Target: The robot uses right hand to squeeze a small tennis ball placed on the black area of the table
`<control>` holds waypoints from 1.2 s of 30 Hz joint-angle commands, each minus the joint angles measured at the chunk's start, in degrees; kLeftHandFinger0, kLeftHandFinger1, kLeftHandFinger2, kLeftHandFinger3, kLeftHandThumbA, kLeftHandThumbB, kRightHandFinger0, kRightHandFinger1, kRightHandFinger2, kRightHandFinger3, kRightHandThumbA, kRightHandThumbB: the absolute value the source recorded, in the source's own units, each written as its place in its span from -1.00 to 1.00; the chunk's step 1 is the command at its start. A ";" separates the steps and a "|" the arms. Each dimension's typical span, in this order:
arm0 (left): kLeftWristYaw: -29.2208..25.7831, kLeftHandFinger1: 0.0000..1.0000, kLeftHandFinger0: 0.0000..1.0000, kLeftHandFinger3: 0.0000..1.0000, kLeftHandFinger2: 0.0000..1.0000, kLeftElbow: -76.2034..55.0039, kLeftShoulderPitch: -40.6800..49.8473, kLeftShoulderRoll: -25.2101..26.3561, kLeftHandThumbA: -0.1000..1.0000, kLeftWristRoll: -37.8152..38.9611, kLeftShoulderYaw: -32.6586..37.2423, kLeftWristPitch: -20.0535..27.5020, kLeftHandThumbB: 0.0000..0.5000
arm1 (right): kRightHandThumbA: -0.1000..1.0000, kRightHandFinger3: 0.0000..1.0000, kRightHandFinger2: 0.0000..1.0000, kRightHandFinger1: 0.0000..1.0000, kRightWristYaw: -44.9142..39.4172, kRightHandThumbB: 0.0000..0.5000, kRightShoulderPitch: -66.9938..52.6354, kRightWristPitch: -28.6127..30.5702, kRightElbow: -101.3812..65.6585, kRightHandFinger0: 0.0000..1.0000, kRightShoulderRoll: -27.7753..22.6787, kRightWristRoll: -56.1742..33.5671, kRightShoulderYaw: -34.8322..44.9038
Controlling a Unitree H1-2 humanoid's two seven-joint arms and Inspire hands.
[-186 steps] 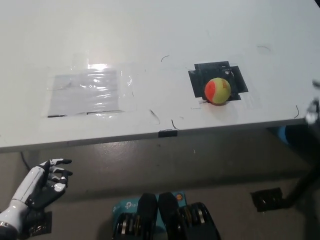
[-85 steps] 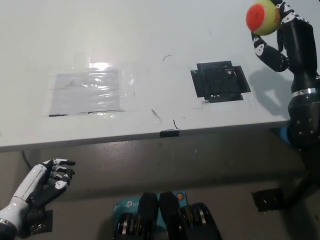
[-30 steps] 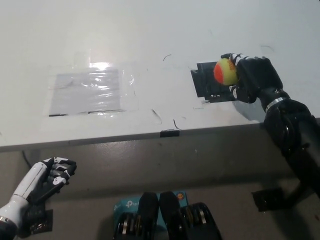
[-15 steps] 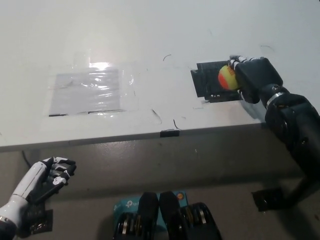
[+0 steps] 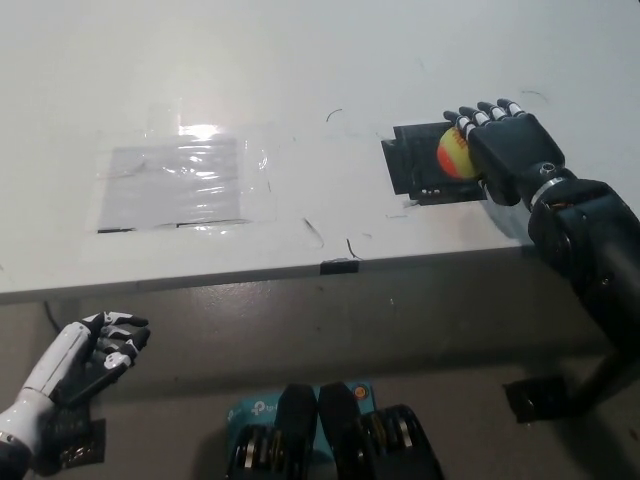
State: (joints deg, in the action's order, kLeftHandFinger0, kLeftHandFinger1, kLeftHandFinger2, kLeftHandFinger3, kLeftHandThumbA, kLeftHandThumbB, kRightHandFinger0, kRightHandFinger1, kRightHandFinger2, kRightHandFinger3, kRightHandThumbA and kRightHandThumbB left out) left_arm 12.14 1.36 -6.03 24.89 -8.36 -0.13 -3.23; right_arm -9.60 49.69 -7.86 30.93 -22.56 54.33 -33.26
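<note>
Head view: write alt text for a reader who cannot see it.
The black right hand, fingers spread, rests beside a yellow-orange tennis ball on the black patch of a white table. The white left hand hangs below the table edge.

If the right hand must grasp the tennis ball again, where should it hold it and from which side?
Probably around the middle of the tennis ball, coming from its right, where the right hand already sits with fingers spread. The ball is round and rests on the black patch, so any width suits.
</note>
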 commanded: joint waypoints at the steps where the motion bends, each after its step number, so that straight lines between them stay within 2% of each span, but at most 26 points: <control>1: 0.37 -0.01 -0.17 0.36 0.18 -1.81 -0.67 1.49 0.48 0.51 -0.86 0.34 -1.00 | -0.58 1.00 1.00 1.00 -0.83 1.00 3.10 0.03 -2.48 1.00 -1.27 1.09 0.74; 7: 0.30 -0.01 -0.16 0.36 0.18 -1.80 -0.70 1.49 0.44 0.44 -0.83 0.70 -1.00 | -0.70 1.00 1.00 1.00 1.28 0.83 1.62 3.75 -1.91 1.00 -0.78 -1.07 1.38; 10: 0.68 0.06 -0.09 0.41 0.24 -2.00 -1.36 1.75 0.48 0.41 -0.76 -0.40 -0.99 | -0.79 1.00 1.00 1.00 0.44 0.43 1.32 6.74 -1.04 1.00 -0.98 -3.02 1.57; 12: 0.75 0.05 -0.10 0.39 0.23 -1.94 -1.75 1.72 0.48 0.73 -0.91 -0.50 -0.98 | -0.79 1.00 1.00 1.00 0.46 0.36 0.87 7.98 -0.80 1.00 -0.95 -3.60 1.62; 13: 0.74 0.04 -0.11 0.39 0.21 -2.04 -1.90 1.90 0.48 0.40 -0.81 -0.45 -1.00 | -0.65 1.00 1.00 1.00 0.85 0.52 -0.06 8.58 0.17 1.00 -0.49 -3.44 1.03; 14: 0.74 0.02 -0.12 0.37 0.20 -2.44 -1.83 1.93 0.44 0.35 -0.81 -0.56 -1.00 | -0.53 1.00 1.00 1.00 -2.35 0.64 -1.21 7.45 0.73 1.00 -0.01 -1.99 -1.07; 15: 0.66 0.02 -0.13 0.37 0.19 -2.29 -1.89 1.75 0.43 0.45 -0.80 -0.29 -1.00 | -0.52 1.00 1.00 1.00 -4.39 0.63 -1.43 6.48 0.75 1.00 0.10 -1.52 -1.72; 16: 0.43 0.00 -0.14 0.36 0.18 -1.59 -2.01 1.52 0.41 0.55 -0.78 0.85 -1.00 | -0.46 1.00 1.00 1.00 -6.11 0.79 -1.69 5.29 1.38 1.00 0.40 -0.84 -2.65; 17: 0.41 0.00 -0.14 0.36 0.18 -1.57 -2.00 1.50 0.41 0.56 -0.79 0.88 -1.00 | -0.45 1.00 1.00 1.00 -6.16 0.80 -1.65 5.25 1.38 1.00 0.38 -0.88 -2.73; 18: 0.40 -0.02 -0.16 0.35 0.16 -1.55 -1.95 1.50 0.44 0.60 -0.81 1.01 -0.95 | -0.30 1.00 1.00 1.00 -6.39 0.96 -1.65 4.68 2.30 1.00 0.77 0.07 -3.63; 19: 0.55 -0.02 -0.16 0.34 0.16 -1.50 -1.96 1.55 0.46 0.67 -0.74 1.11 -0.95 | -0.08 1.00 1.00 1.00 -7.65 1.00 -1.25 3.07 4.73 1.00 1.51 3.04 -6.31; 21: 0.52 -0.02 -0.16 0.35 0.16 -1.35 -1.69 1.52 0.46 0.59 -0.62 1.50 -0.99 | 0.11 1.00 1.00 1.00 -8.78 1.00 -0.98 1.57 5.53 1.00 1.72 4.74 -8.08; 22: 0.58 -0.01 -0.15 0.37 0.18 -1.43 -1.52 1.60 0.46 0.48 -0.52 1.46 -1.00 | 0.30 1.00 1.00 1.00 -8.77 1.00 -0.57 1.38 6.43 1.00 1.88 5.96 -9.41; 24: 0.51 0.00 -0.14 0.38 0.18 -1.63 -1.46 1.52 0.44 0.39 -0.53 1.07 -0.99 | 0.44 1.00 1.00 1.00 -5.80 1.00 -0.25 1.58 7.89 1.00 1.92 6.91 -10.59; 27: 0.46 0.00 -0.13 0.37 0.18 -1.86 -1.50 1.33 0.38 0.59 -0.66 0.63 -1.00 | 0.70 1.00 1.00 1.00 -6.21 1.00 0.36 0.35 8.14 1.00 1.94 7.79 -11.59; 30: 0.40 -0.01 -0.14 0.37 0.18 -1.95 -1.51 1.28 0.39 0.51 -0.64 0.47 -1.00 | 0.79 1.00 1.00 1.00 -6.47 1.00 0.88 -0.03 8.87 1.00 2.10 7.96 -11.92; 31: 0.45 0.00 -0.12 0.38 0.19 -1.93 -1.56 1.21 0.45 0.61 -0.68 -0.10 -0.93 | 0.91 1.00 1.00 1.00 -5.93 1.00 0.90 -0.12 8.91 1.00 2.05 7.95 -11.70; 32: 0.44 0.01 -0.12 0.38 0.19 -2.08 -1.76 1.25 0.46 0.50 -0.67 -0.33 -0.95 | 1.00 1.00 1.00 1.00 -5.72 1.00 1.21 -0.34 9.18 1.00 2.04 8.36 -11.83; 36: 0.30 -0.03 -0.16 0.36 0.16 -1.91 -1.80 1.35 0.45 0.34 -0.57 0.99 -1.00 | 1.00 1.00 1.00 1.00 -5.18 1.00 1.06 -1.50 8.79 1.00 1.96 8.87 -11.47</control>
State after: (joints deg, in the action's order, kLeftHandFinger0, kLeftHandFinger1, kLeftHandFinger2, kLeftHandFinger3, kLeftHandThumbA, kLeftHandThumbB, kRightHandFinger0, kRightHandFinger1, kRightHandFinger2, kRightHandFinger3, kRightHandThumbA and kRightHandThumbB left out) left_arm 12.22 1.19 -6.82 24.91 -8.23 -0.16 -3.63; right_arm -12.28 51.35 -7.02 37.27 -19.92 61.17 -44.01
